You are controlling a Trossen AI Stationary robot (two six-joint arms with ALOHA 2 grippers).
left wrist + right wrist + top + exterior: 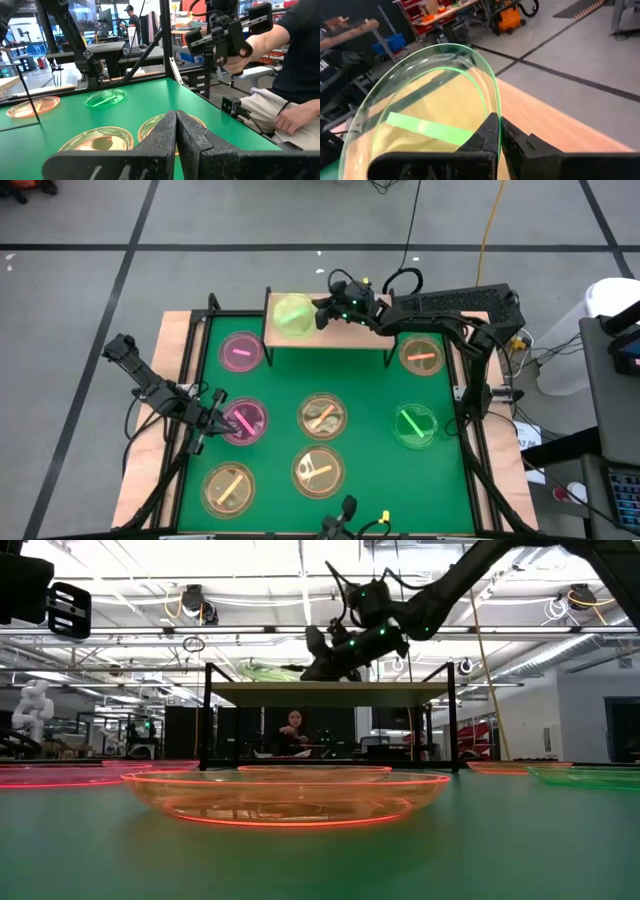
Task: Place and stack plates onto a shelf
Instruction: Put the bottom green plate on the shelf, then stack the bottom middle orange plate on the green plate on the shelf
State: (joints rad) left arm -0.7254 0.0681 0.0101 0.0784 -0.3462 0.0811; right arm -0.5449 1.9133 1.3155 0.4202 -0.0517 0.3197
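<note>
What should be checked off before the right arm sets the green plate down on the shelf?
1. Right gripper shut on the green plate at its rim: ok.
2. Plate over the shelf, above its left end: ok.
3. Plate level for release: not ok, it sits tilted in the right wrist view.
4. Shelf board bare where the plate would land: ok, no other plate on it.
5. Left gripper clear of the shelf: ok, it hovers well above the table's left side by a pink plate, fingers shut.
6. Whether the plate already touches the board: cannot tell.
</note>
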